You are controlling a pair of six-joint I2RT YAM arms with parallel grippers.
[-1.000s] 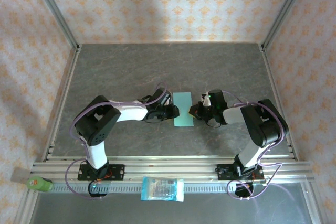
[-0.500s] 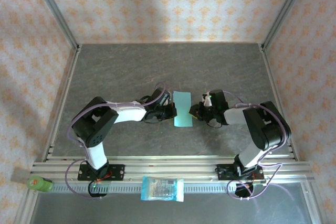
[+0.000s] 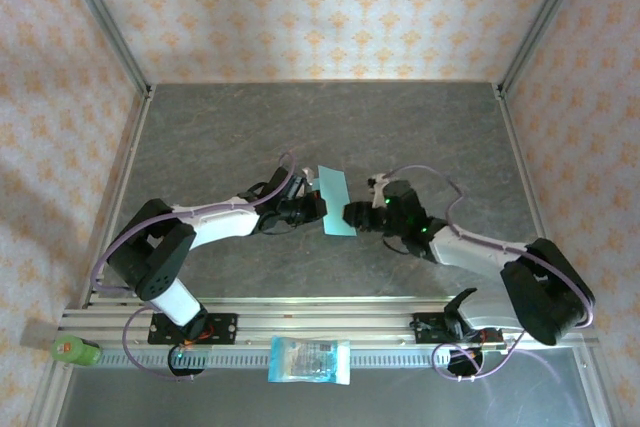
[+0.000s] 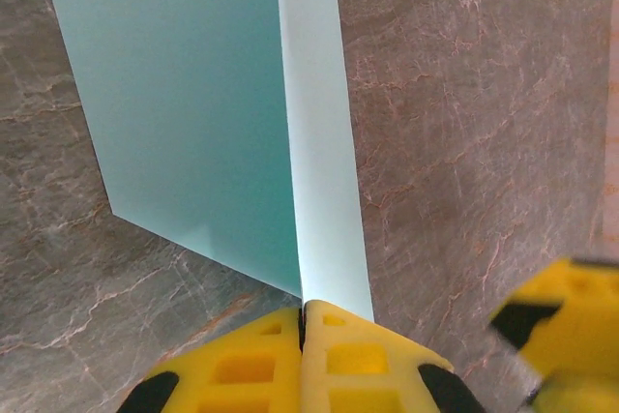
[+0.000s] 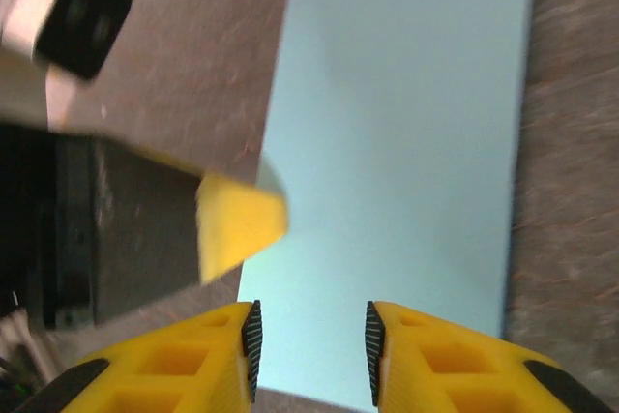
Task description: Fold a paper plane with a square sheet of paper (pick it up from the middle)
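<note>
The paper (image 4: 184, 103) is thin, smooth and matt, pale teal, sharply creased. The bench (image 3: 420, 127) is dull grey stone-look with fine veins. The left hand (image 4: 303, 321) has matt yellow plastic fingers (image 4: 363, 365). The right hand (image 5: 309, 336) has the same, with ribbed black pads (image 5: 252, 338). At 6 o'clock a glossy plastic packet (image 3: 310, 360) lies on a brushed metal rail (image 3: 330, 312).

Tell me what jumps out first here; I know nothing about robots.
The light teal sheet of paper at the middle of the grey table, pinched at its edge by the left tool. The right tool faces it from the other side, jaws apart. A blue-and-white packet lies at the very front.
</note>
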